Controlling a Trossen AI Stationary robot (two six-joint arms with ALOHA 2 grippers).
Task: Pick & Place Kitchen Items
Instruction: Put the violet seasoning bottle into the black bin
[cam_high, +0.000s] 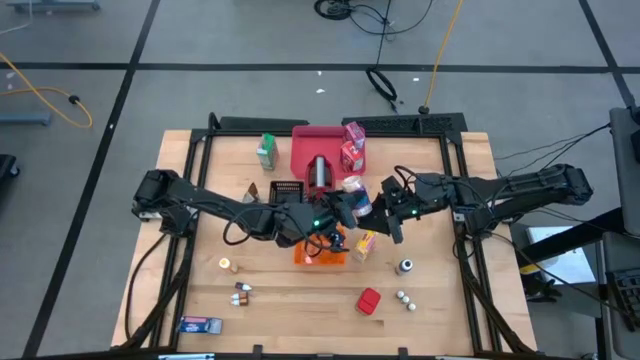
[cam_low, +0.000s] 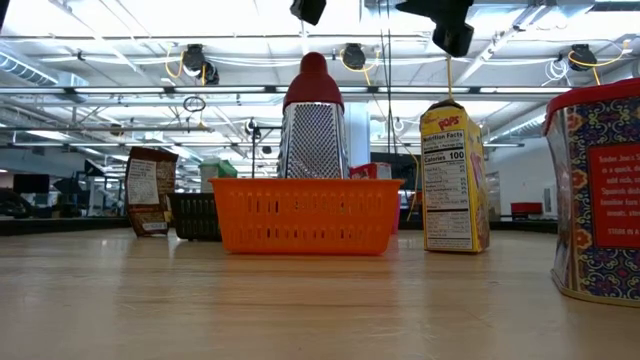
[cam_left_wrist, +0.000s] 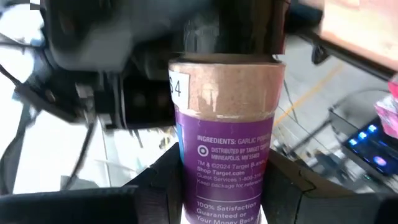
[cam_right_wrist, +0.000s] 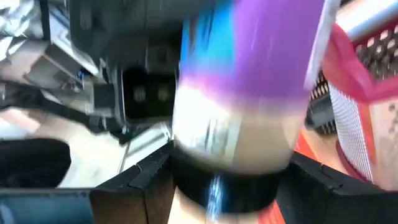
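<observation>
Left wrist view: left gripper (cam_left_wrist: 227, 186) clamps garlic powder jar (cam_left_wrist: 225, 137), right gripper (cam_right_wrist: 227, 177) jaws around its cap end, grip unclear. Light, rigid, slick plastic; hold mid-body.

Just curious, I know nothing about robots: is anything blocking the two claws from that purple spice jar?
Nothing visible does. The left gripper is closed on the spice jar around its labelled body, and the right gripper sits right at the jar's black-capped end.
</observation>
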